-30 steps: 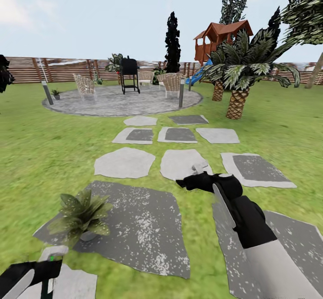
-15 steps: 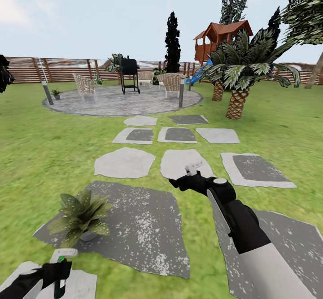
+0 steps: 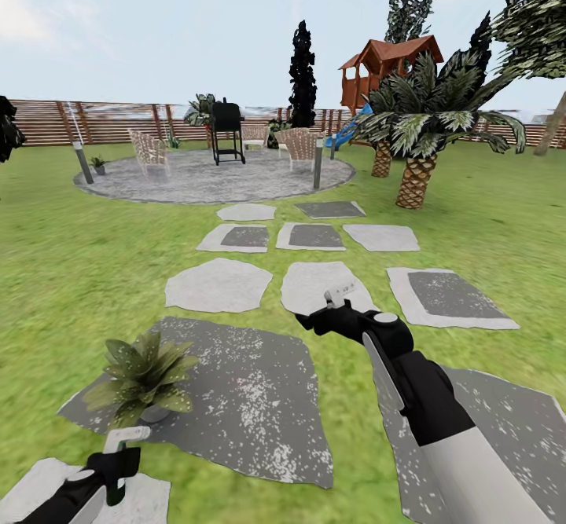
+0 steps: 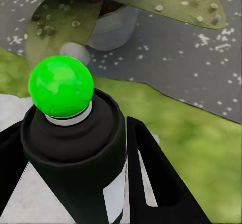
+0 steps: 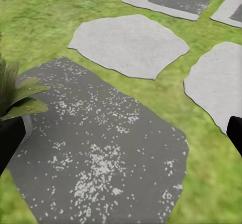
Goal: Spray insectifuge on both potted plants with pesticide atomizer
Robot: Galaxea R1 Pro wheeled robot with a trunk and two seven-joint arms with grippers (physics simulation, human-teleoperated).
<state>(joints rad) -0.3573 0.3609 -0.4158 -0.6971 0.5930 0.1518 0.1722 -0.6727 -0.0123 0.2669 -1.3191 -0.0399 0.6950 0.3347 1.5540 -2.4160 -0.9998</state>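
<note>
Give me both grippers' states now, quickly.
Left gripper: shut on the slim dark spray bottle with green ball top.
Right gripper: open, empty.

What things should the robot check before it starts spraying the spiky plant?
1. Bottle held: ok. The left gripper has its fingers either side of the pesticide atomizer.
2. Plant near the bottle: ok. The potted plant stands just ahead of the left gripper on the dark paving slab.
3. Nozzle aimed at the leaves: cannot tell, though leaves and grey pot lie beyond the green tip.
4. Right gripper out of the way: ok, off to the plant's side.
5. Second potted plant: not ok, far off on the patio's edge.
</note>
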